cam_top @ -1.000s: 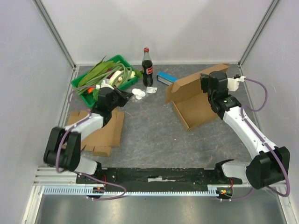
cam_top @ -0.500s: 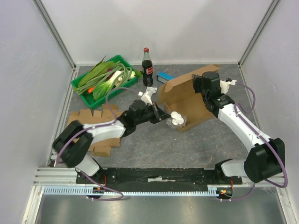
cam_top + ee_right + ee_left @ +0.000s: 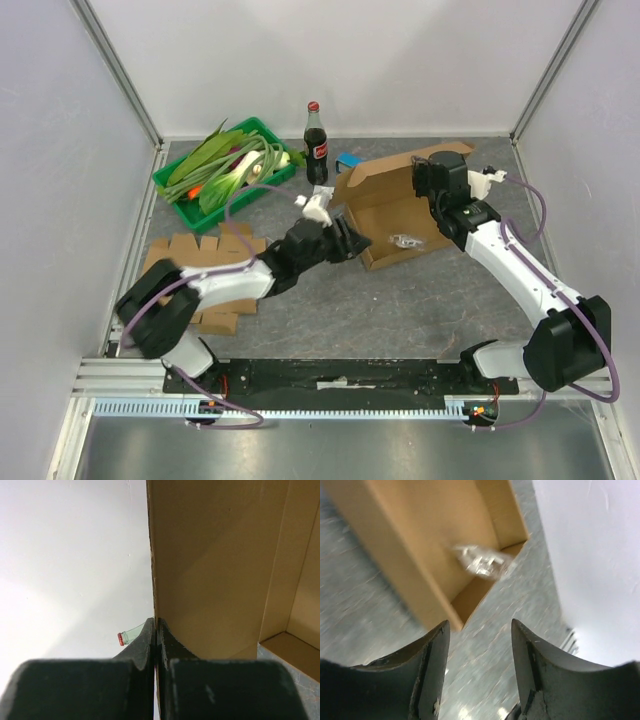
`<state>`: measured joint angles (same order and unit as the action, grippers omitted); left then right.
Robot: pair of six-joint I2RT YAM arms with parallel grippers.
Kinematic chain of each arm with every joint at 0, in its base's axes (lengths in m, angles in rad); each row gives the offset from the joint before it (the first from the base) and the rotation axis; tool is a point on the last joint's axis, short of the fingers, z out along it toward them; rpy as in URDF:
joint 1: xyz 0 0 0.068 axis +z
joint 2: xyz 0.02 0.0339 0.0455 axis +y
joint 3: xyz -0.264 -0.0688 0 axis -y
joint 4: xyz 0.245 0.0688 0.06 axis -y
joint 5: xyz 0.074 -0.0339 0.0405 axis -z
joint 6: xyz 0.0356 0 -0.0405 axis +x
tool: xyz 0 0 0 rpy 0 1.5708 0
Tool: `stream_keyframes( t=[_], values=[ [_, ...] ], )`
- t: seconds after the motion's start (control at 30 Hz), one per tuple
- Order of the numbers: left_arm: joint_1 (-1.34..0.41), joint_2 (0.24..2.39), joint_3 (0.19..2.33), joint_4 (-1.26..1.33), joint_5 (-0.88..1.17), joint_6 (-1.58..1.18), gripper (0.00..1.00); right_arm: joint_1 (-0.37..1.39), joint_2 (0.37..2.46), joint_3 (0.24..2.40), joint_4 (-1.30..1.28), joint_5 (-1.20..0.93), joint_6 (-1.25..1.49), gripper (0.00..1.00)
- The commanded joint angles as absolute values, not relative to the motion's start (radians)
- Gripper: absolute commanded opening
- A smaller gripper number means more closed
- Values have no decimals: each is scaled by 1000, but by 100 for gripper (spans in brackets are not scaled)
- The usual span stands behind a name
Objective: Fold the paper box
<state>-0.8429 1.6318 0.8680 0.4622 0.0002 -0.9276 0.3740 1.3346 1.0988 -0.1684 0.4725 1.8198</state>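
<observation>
While the right gripper clamps shut on the upright lid, the table carries one box toward the far right. Its open side faces up and its long axis runs left to right, a touch skewed, with the lid standing along the far edge. The left gripper hovers at the box's near left corner, jaws apart, holding nothing. Near left lies one stack of flat cardboard. Then come one green tray, one bottle and one small clear packet inside the box.
</observation>
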Motion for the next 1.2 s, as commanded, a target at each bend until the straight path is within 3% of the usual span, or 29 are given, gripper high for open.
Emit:
stream_keyframes(
  t=[0.0,0.2,0.4,0.57,0.73,0.93,1.1,1.17],
  values=[
    [-856,1372,697,453,-126,-717,59,376,1327,1158,-173,526,1822,0],
    [-856,1275,886,172,-87,-491,56,376,1330,1147,-172,517,1803,0],
    [-856,1418,1265,18,-170,-157,63,376,1341,1181,-235,517,1752,0],
    [-850,1500,1344,74,-109,124,64,377,1350,1206,-297,476,1701,0],
    [-847,1589,1463,-40,21,250,63,377,1347,1212,-322,463,1684,0],
    [-848,1670,1514,-45,-35,320,63,380,1347,1232,-342,423,1677,0],
    [-850,1723,1557,-52,-129,371,57,387,1333,1221,-353,405,1675,0],
    [-853,1730,1563,-40,-164,393,47,390,1330,1210,-356,396,1674,0]
  ],
)
